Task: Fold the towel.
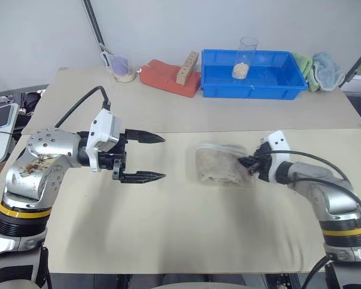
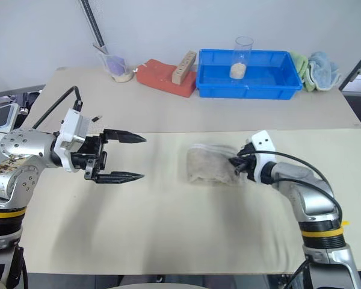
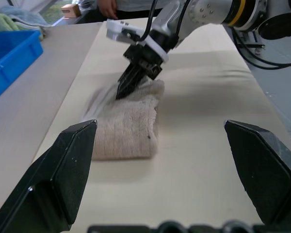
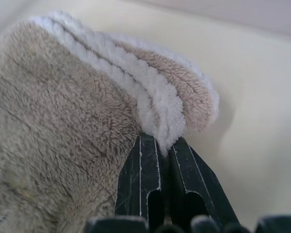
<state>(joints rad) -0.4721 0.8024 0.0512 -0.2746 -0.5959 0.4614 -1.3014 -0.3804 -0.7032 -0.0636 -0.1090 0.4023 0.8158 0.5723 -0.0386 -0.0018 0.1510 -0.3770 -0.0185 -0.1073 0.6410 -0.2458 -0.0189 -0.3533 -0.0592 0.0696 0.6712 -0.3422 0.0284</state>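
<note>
**Two layers down, right edge pinched**

Two layers at least show at the towel [image 1: 219, 165] — my right wrist view has stacked white edging curling over just above the fingertips, so I judge one fold already made. It lies as a small compact bundle on the cream mat [image 1: 168, 229], right of centre, nearer my right arm than my left.

Right gripper [image 1: 253, 162] is closed tight on the towel's right edge, the fingers pressed together with the doubled hem caught at their tips. Left gripper [image 1: 150, 158] hangs well apart from the cloth, to its left, jaws spread wide and holding nothing, pointing across toward the bundle.

What's left, as I read it: carry that pinched edge over for another fold — or tidy this one — then let go. The bundle looks a bit lumpy on its near side, so it may want squaring.

Along the far table edge sit a blue bin [image 1: 253, 75] and a red block [image 1: 168, 77], clear of the work.
</note>
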